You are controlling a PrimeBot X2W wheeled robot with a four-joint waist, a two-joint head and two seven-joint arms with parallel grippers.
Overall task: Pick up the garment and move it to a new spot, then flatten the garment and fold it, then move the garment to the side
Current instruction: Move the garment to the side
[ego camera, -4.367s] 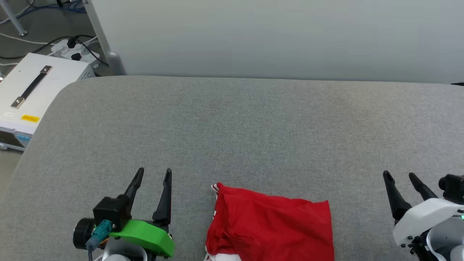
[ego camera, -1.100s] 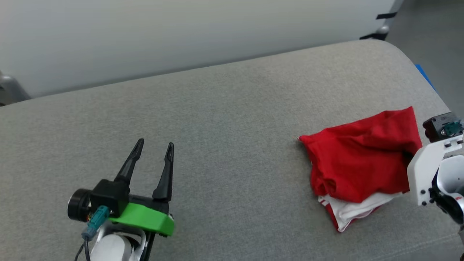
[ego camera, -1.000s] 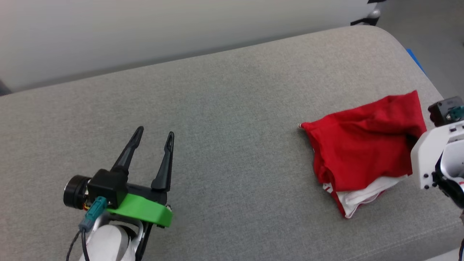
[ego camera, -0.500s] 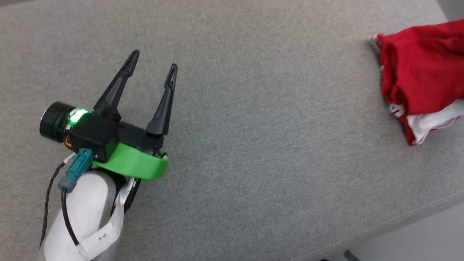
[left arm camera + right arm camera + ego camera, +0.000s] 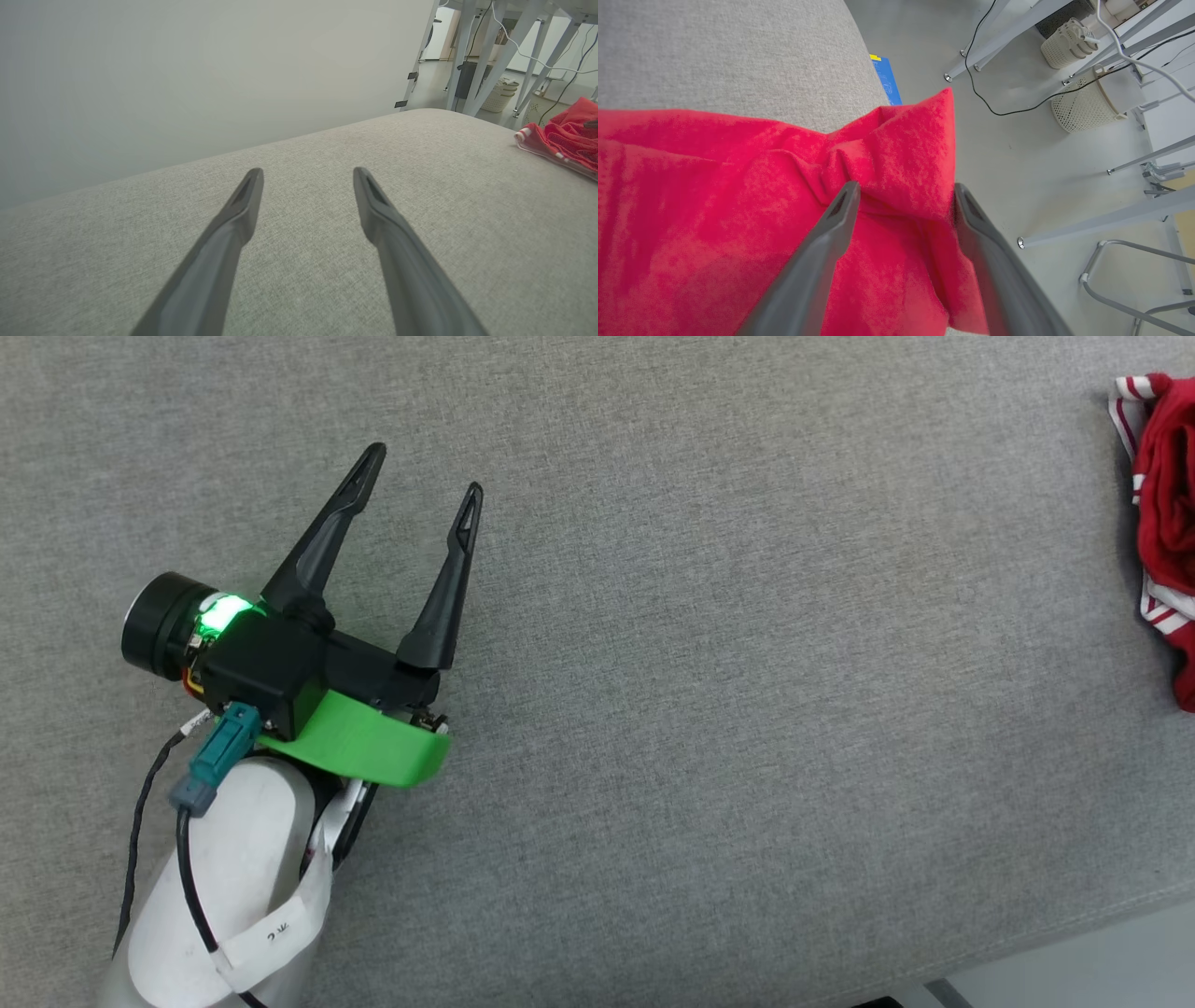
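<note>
Seeing the garment at the tabletop's right edge beneath our wide right tool, we judge our wide left tool well apart.

On my left wrist feed, the left gripper rises from the bottom centre, its two dark fingers spread wide with nothing between them. They sit low over the grey fabric surface, which covers the lower half of the frame. The garment lies bunched at the right edge, red with a striped trim end towards centre, well apart from the fingers. A pale wall takes the upper left. Grey frame legs, cables and a white basket stand at upper right.
</note>
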